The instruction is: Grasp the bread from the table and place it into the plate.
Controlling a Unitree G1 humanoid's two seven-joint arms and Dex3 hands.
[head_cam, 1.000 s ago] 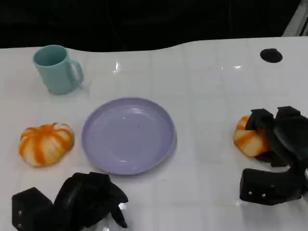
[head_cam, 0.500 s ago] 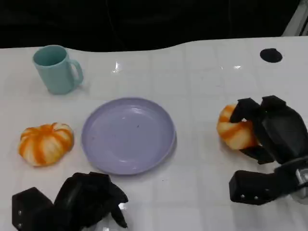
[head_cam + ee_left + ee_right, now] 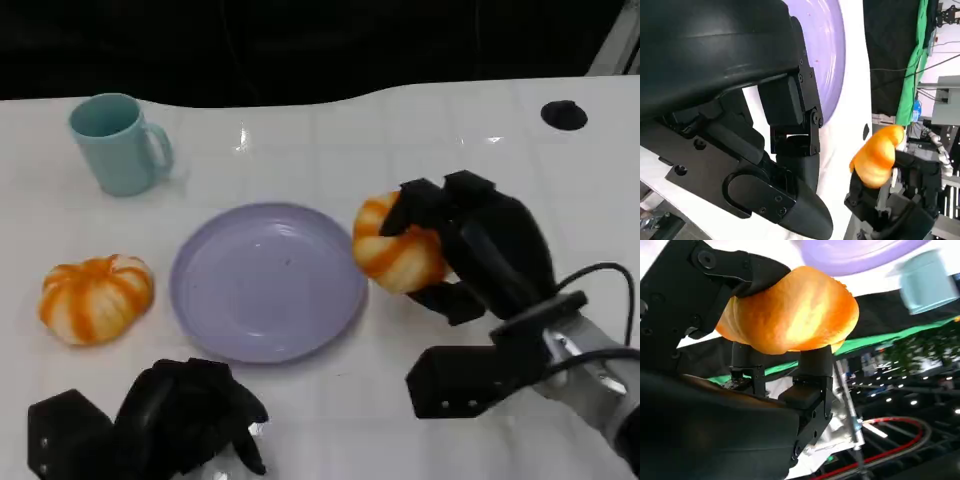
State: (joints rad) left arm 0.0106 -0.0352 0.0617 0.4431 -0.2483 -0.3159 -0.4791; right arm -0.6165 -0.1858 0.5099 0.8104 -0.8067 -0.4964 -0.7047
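Here, the right hand (image 3: pixel 455 245) grips an orange-and-white striped bread roll (image 3: pixel 397 255) in the air, just beside the right edge of the lilac plate (image 3: pixel 266 281). Its black fingers (image 3: pixel 415 200) curl over the top of the roll, and another finger presses in from below, so the bread sits wedged between them. A second striped bread roll (image 3: pixel 95 297) lies on the white table (image 3: pixel 330 140), left of the plate. The left hand (image 3: pixel 185 415) rests near the table's front edge, fingers curled inward, holding nothing. A teal mug (image 3: pixel 118 143) stands at the far left.
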